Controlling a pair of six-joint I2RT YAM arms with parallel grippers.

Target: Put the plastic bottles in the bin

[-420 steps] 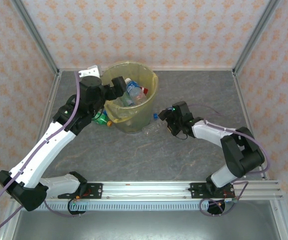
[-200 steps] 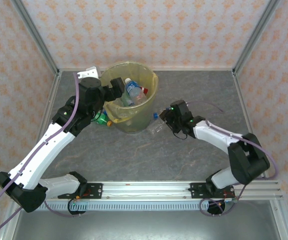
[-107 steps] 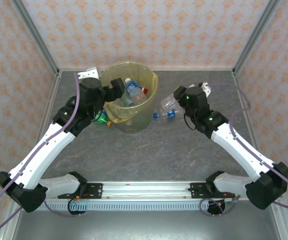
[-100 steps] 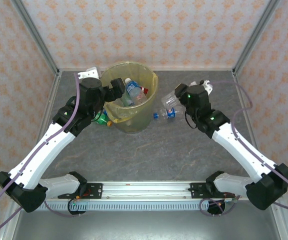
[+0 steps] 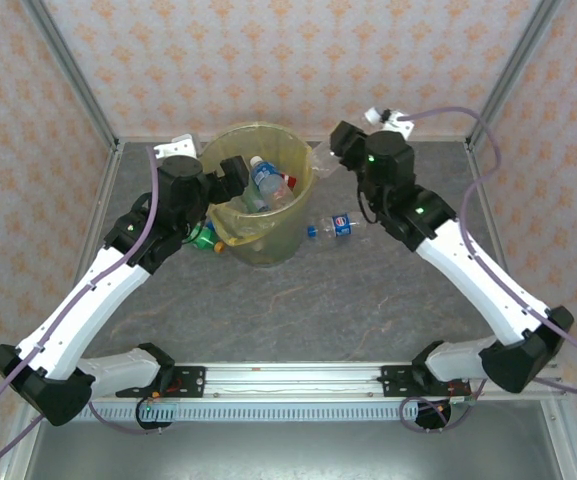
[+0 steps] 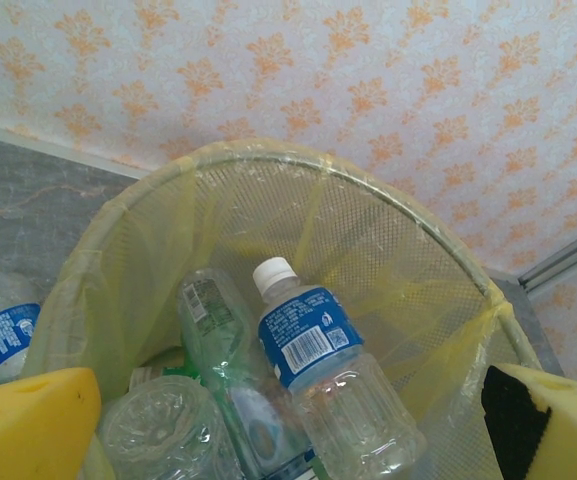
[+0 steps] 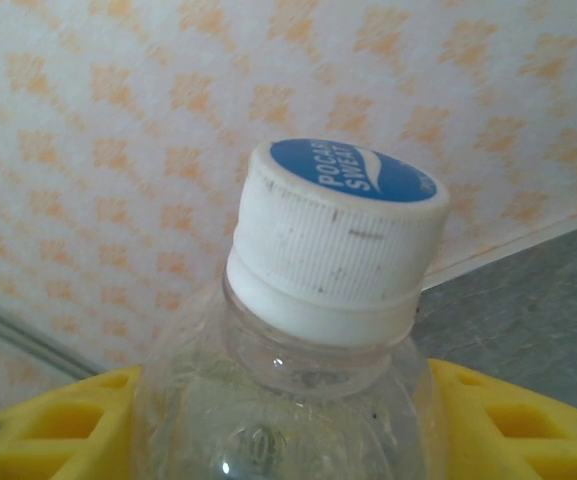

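At bin [image 5: 268, 245] right rim: right gripper [image 5: 336, 146] clamped on bottle [image 7: 333, 250] near neck. Left gripper [image 5: 231, 172] spread wide, empty, over bin mouth.
Risks, by judgement:
- release short of rim drops bottle outside
- arms clash over bin
- smooth neck slips

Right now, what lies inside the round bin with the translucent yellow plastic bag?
Piled bottles: a clear bottle with white cap and blue label on top, a crumpled clear bottle beside it, another clear bottle nearer. They hide the bottom of the bin and anything beneath.
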